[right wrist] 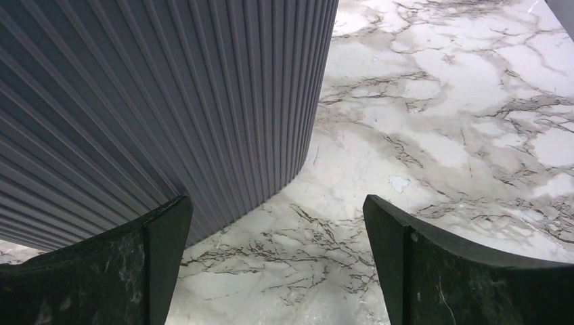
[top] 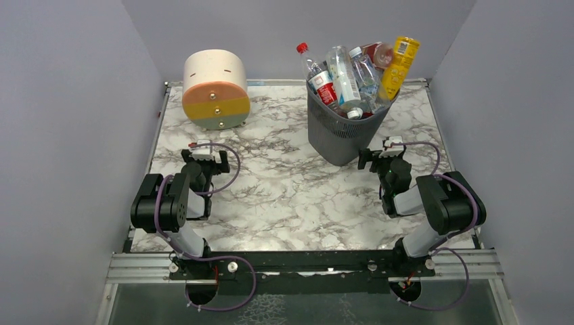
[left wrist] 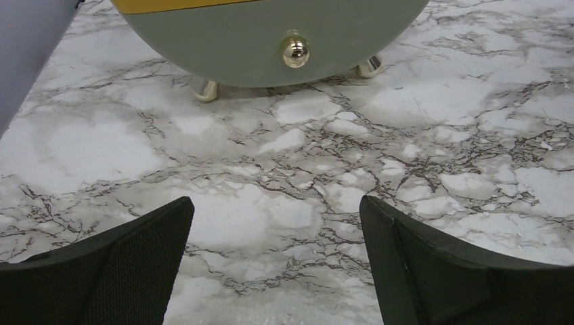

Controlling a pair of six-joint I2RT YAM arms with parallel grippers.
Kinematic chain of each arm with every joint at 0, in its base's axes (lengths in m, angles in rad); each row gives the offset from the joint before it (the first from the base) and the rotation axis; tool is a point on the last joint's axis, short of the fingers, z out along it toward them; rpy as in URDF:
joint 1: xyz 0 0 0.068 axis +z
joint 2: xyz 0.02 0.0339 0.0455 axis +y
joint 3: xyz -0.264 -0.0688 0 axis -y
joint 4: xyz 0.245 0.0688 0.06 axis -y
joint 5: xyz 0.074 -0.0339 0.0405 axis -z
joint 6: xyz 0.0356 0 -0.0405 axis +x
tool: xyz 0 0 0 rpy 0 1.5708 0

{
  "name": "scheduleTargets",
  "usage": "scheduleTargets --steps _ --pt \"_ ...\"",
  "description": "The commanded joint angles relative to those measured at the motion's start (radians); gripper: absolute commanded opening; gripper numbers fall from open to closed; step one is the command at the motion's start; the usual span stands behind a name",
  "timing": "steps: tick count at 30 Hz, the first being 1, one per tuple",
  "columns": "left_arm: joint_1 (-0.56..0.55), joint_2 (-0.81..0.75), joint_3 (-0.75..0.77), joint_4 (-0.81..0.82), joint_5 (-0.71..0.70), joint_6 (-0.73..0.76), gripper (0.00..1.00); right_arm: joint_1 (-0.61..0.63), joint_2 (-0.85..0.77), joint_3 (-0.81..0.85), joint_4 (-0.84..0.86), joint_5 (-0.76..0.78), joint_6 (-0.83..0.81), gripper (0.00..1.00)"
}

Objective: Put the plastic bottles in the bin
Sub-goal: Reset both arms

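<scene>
The dark grey mesh bin (top: 336, 133) stands at the back right of the marble table, heaped with several plastic bottles (top: 352, 78): clear ones with red and white labels and a yellow one (top: 399, 64) at the right. No bottle shows on the table. My left gripper (top: 206, 155) is open and empty, low over the marble (left wrist: 274, 223). My right gripper (top: 387, 153) is open and empty, just right of the bin's base. The bin's ribbed wall (right wrist: 169, 101) fills the left of the right wrist view, next to my right gripper (right wrist: 277, 230).
A round beige-orange-yellow drawer unit (top: 215, 89) stands at the back left. Its green lowest drawer with a brass knob (left wrist: 295, 51) is just ahead of my left gripper. Grey walls enclose the table on three sides.
</scene>
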State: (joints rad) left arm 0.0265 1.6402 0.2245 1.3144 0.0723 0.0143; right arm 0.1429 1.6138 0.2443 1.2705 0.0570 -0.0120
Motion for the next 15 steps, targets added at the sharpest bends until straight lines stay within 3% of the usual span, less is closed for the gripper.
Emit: scheduleTargets --steps 1,5,15 --pt "-0.021 0.001 0.015 0.015 0.004 0.023 0.99 0.001 0.001 0.002 0.004 -0.02 -0.016 1.0" --pt "-0.066 -0.001 0.034 -0.03 -0.065 0.055 0.99 0.001 0.005 0.001 0.016 -0.022 -0.015 1.0" --pt "-0.066 0.0 0.035 -0.03 -0.066 0.056 0.99 0.001 0.006 0.001 0.017 -0.022 -0.017 1.0"
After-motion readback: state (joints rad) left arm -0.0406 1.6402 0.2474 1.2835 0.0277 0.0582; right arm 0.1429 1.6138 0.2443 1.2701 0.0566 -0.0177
